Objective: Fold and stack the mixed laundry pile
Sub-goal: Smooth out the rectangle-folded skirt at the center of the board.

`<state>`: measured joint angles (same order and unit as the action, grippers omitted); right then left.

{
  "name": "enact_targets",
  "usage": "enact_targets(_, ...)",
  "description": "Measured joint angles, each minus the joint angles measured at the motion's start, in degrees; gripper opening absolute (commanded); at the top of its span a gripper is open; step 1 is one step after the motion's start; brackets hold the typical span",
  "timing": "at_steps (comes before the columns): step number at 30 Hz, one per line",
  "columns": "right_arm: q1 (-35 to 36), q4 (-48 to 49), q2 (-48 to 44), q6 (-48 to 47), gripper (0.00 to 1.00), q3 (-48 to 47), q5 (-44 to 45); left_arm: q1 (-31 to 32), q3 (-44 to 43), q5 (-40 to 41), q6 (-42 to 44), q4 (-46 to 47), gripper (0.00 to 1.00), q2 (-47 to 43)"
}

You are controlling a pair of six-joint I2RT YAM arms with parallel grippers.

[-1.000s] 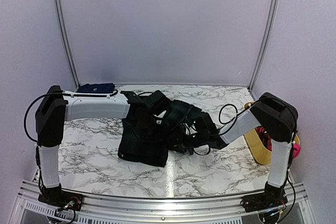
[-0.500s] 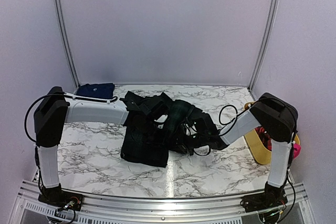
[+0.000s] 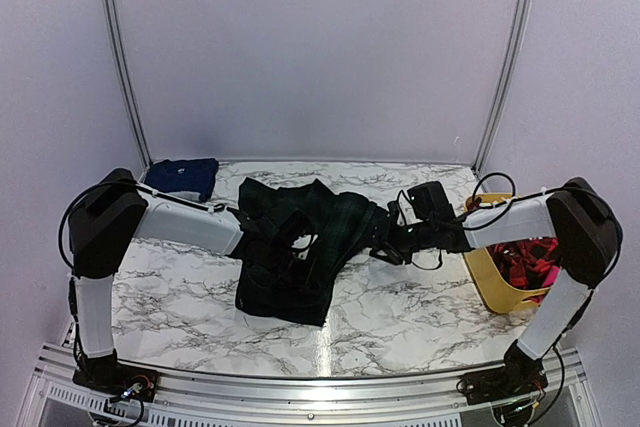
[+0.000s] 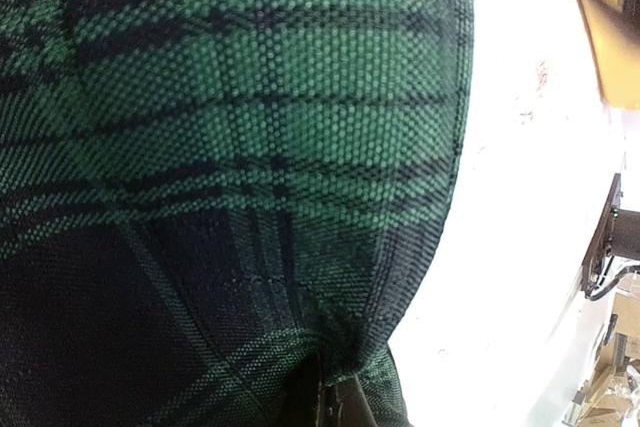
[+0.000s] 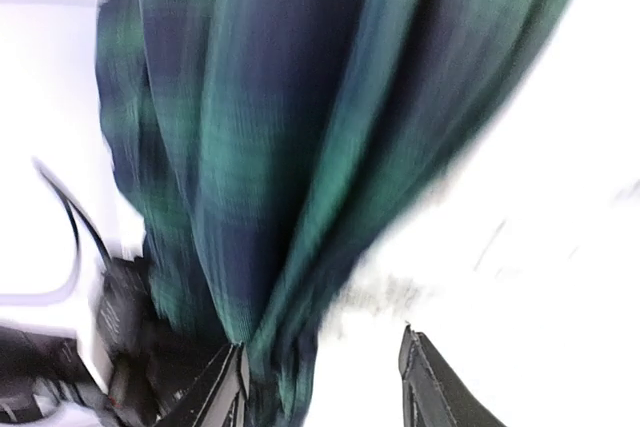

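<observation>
The plaid garment (image 3: 300, 257) is spread over the middle of the table (image 3: 400, 322). A bunched fold of it is clamped in the fully closed left gripper (image 4: 325, 405). The right gripper (image 5: 325, 382) is seen with fingers parted, the garment's edge hanging against one finger, nothing pinched. A navy cloth (image 3: 183, 175) is laid in the far left corner. Red pieces (image 3: 520, 265) are held in a yellow tub (image 3: 485, 282) at the right edge.

You see a marble-patterned table (image 3: 400, 317) carrying a plaid garment (image 3: 290, 282) at centre, a navy-blue cloth (image 3: 185, 175) at the far-left corner and a yellow tub (image 3: 490, 282) at the right edge.
</observation>
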<state>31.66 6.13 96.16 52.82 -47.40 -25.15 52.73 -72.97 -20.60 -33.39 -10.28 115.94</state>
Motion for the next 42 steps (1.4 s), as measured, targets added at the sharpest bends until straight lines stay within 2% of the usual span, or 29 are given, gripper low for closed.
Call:
enact_targets(6, -5.7, -4.3, 6.4, -5.1, 0.53, -13.9, 0.4, 0.1, 0.3, -0.6, 0.0, 1.5, 0.00, 0.3)
enact_targets(10, -6.2, -7.1, 12.7, -7.2, 0.53, -21.8, 0.2, 0.1, 0.5, -0.5, 0.0, 2.0, 0.00, 0.3)
enact_targets(17, -6.2, -12.9, 22.4, -9.1, 0.52, -30.6, 0.3, 0.2, 0.6, -0.2, 0.0, 2.1, 0.00, 0.3)
enact_targets(19, -6.2, -14.5, 24.5, -9.5, 0.45, -32.5, 0.3, 0.2, 0.6, 0.1, 0.3, 2.1, 0.00, 0.3)
enact_targets(20, -6.2, -15.1, 25.3, -9.7, 0.37, -33.3, 0.4, 0.3, 0.6, 0.3, 0.4, 2.0, 0.00, 0.3)
enact_targets(23, -6.2, -16.8, 27.2, -10.6, 0.03, -35.7, 0.4, 0.5, 0.4, 0.9, 0.7, 1.7, 0.00, 0.3)
enact_targets(24, -6.2, -17.2, 27.4, -10.8, 0.00, -36.2, 0.4, 0.5, 0.3, 1.1, 0.8, 1.6, 0.00, 0.3)
enact_targets(30, -6.2, -18.8, 25.4, -11.5, 0.00, -36.1, 1.1, 0.5, 0.2, 1.6, 1.3, 1.3, 0.00, 0.3)
enact_targets(37, -7.5, -19.0, 15.4, -12.7, 0.00, -29.9, 2.8, 0.5, -0.3, 1.9, 2.1, 0.5, 0.00, 0.3)
enact_targets(42, -8.5, -18.2, 17.0, -13.8, 0.00, -26.9, 3.3, 0.8, -1.1, 2.4, 2.8, -0.8, 0.00, 0.4)
